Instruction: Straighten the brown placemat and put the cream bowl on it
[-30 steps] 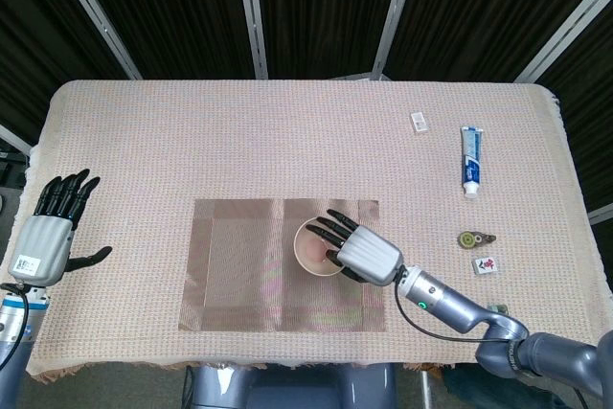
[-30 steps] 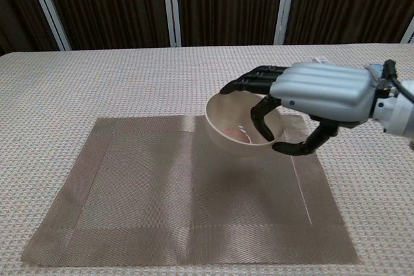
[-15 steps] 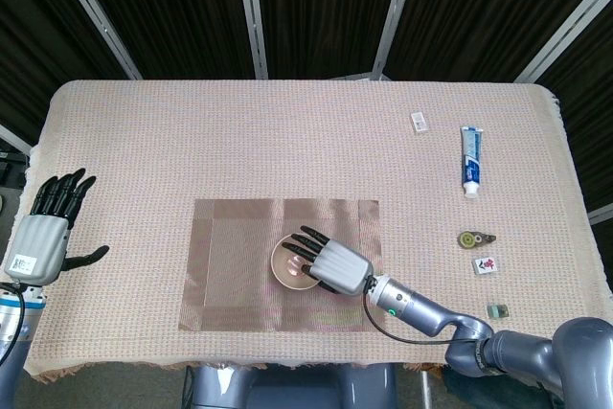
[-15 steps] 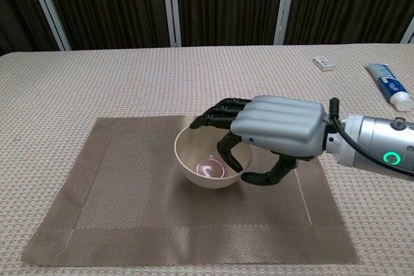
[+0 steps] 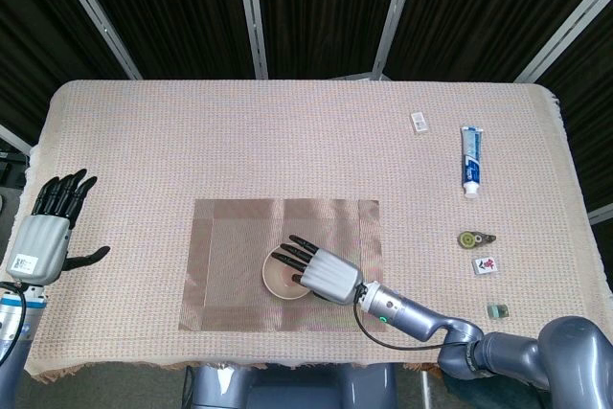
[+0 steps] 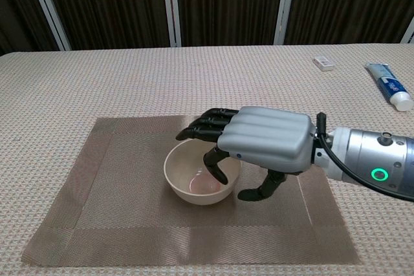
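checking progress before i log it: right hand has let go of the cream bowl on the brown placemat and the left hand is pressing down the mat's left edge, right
Not quite. The left hand is not on the brown placemat at all; in the head view it hangs open near the table's left edge, well clear of the mat. The rest holds: the right hand has let go of the cream bowl on the placemat, fingers over its rim.

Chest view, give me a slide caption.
Right robot hand has let go of the cream bowl on the brown placemat.

cream bowl (image 6: pixel 197 179) upright on flat, square-lying brown placemat (image 6: pixel 116 205), about at its centre
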Available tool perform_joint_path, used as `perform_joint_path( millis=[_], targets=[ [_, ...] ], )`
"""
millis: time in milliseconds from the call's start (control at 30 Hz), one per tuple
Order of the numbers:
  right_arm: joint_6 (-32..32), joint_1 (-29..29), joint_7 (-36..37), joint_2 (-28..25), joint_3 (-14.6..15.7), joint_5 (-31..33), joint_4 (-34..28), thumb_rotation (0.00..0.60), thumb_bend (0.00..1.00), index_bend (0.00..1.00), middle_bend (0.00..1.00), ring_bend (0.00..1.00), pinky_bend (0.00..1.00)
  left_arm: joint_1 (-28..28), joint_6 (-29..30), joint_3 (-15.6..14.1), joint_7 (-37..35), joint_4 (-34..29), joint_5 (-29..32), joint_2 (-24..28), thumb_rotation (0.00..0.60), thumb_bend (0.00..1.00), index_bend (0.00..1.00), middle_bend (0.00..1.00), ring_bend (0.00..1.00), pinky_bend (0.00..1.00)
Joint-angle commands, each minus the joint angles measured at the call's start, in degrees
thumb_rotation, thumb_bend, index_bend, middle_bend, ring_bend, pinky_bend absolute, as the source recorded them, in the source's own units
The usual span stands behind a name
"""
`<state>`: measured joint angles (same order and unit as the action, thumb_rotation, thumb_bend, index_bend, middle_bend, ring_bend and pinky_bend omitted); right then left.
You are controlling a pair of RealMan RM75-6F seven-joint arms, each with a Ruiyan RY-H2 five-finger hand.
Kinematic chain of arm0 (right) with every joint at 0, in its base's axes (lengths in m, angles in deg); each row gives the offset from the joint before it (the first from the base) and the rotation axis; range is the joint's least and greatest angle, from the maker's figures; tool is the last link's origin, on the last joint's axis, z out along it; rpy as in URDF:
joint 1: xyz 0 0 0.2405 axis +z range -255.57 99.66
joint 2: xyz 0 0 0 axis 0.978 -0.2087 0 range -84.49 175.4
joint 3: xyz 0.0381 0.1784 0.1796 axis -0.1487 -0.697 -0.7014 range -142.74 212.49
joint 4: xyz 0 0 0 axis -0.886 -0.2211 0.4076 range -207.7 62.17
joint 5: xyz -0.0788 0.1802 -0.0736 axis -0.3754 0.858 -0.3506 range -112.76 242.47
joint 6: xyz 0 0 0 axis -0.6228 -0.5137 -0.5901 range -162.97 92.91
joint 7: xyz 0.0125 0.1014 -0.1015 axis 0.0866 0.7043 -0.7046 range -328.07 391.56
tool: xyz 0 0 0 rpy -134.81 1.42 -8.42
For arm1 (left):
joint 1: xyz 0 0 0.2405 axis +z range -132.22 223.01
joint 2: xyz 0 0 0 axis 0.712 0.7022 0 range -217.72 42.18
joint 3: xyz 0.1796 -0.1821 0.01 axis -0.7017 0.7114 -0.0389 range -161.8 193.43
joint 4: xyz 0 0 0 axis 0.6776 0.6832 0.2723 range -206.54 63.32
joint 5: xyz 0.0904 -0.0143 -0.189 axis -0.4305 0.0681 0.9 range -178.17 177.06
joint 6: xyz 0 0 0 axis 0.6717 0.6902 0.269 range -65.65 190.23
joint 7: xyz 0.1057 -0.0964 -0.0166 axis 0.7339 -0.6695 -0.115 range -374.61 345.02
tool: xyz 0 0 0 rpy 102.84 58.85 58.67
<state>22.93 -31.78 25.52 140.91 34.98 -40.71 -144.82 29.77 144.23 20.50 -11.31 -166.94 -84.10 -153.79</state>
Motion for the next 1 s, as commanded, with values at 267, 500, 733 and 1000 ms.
perform_joint_path(
  millis=[267,500,733,1000],
  targets=[
    [4.45,-1.94,-3.51,-5.08,0.34,-0.44,-5.54,0.600,0.00,0.00,0.00,0.00,0.00,0.27,0.23,-0.19,0.50,-0.02,-0.69,-0.15,0.600,0.00,0.00,0.00,0.00,0.00],
    [14.49,-7.86,-7.40,-14.83,1.53,-1.53,-9.92,0.600,0.00,0.00,0.00,0.00,0.00,0.92,1.65,-0.31,0.79,1.20,-1.56,-0.94,0.600,0.00,0.00,0.00,0.00,0.00],
    [28.09,-18.90,-1.53,-21.96,2.19,4.99,-7.87,0.600,0.00,0.00,0.00,0.00,0.00,2.69,3.72,-2.09,1.89,3.11,-3.38,-3.29,0.600,0.00,0.00,0.00,0.00,0.00],
    [34.54,-28.70,7.77,-22.01,1.32,15.30,-2.56,0.600,0.00,0.00,0.00,0.00,0.00,5.64,8.45,-3.41,3.36,5.11,-5.57,-5.58,0.600,0.00,0.00,0.00,0.00,0.00]
  ],
)
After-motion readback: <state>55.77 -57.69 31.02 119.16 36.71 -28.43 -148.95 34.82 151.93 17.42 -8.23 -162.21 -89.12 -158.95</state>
